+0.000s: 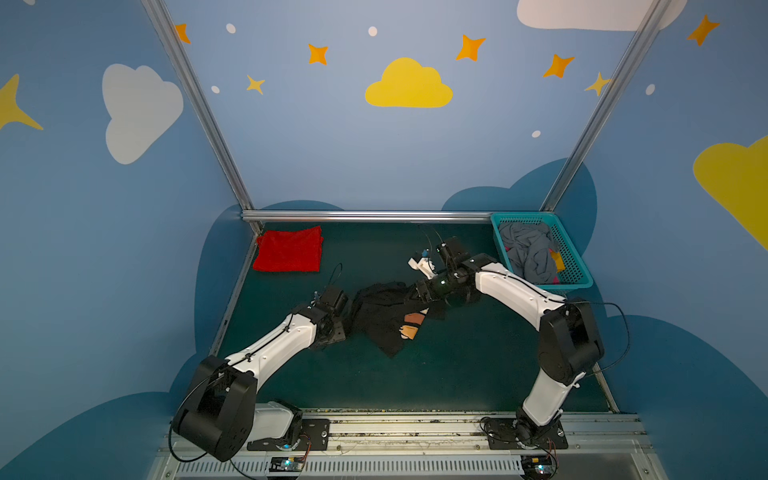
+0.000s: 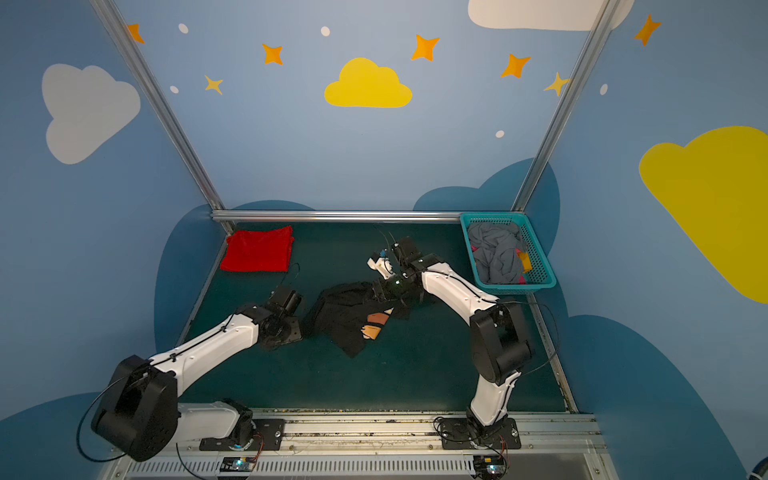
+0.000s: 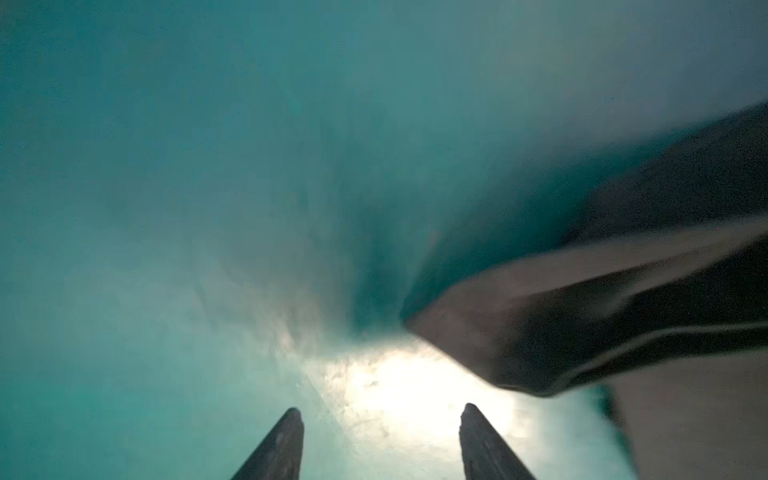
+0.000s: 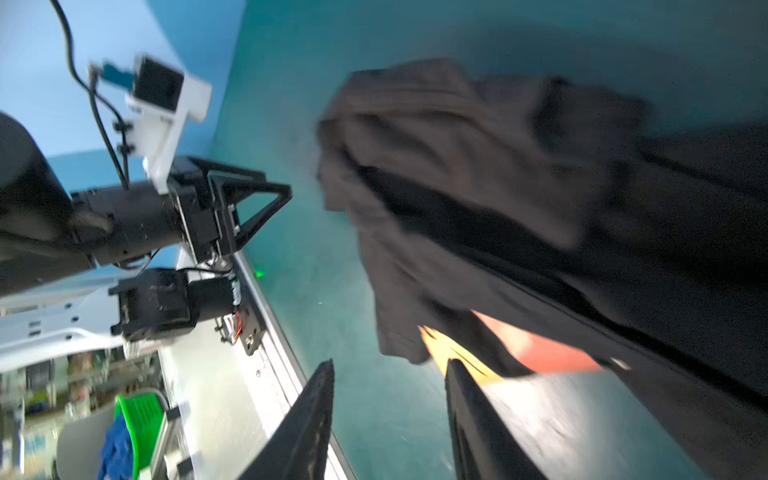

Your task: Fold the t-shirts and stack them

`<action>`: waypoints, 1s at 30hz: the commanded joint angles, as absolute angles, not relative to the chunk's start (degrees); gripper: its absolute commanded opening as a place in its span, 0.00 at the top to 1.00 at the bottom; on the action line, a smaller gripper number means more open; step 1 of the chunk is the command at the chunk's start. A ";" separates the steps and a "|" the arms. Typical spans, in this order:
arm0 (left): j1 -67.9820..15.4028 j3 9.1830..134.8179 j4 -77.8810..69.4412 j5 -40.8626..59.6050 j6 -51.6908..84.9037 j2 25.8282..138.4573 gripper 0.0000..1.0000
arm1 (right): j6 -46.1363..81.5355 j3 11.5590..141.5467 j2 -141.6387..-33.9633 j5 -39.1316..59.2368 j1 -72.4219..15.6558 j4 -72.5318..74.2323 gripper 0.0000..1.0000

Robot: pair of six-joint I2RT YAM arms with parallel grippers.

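A: Item one, black printed t-shirt: lay crumpled mid-bench, between both arms, with tan and orange print showing on an upturned fold. Not yet folded.

B: Item two, red t-shirt: lay folded flat at the bench's far left corner, well apart from item one. Probably put there as the base of the stack, clear of the working area.

A: Left tool: stood open, nothing between its fingers, low over the bench near the black shirt's left edge. Forearm stretched forward and inward, wrist bent down.

B: Right tool: likewise open, bare bench visible through the gap. Cloth bunched beside one finger, not pinched; contact could not be told. Elbow raised high, forearm sloped down to the shirt's far right edge.

A: Reason for the pose, as judged: one arm posted per side, so the cloth could be taken at two edges and spread.

B: Teal basket, far right corner: held grey clothes, neither arm at it.
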State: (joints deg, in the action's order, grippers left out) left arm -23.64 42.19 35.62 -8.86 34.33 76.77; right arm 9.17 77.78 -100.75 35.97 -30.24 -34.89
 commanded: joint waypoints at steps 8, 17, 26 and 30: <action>-22.94 39.20 22.59 -7.81 37.87 83.60 0.34 | 11.03 70.51 -91.21 34.19 -24.81 -31.12 0.54; -21.32 40.42 18.11 -8.19 39.17 91.76 0.39 | 12.13 68.17 -89.21 34.37 -23.72 -30.07 0.55; -21.25 40.34 15.65 -5.20 40.55 96.10 0.77 | 12.49 67.93 -88.83 33.82 -23.35 -30.21 0.55; -21.22 40.67 16.82 -5.61 40.36 94.22 0.90 | 12.55 67.59 -88.73 33.33 -23.01 -30.33 0.55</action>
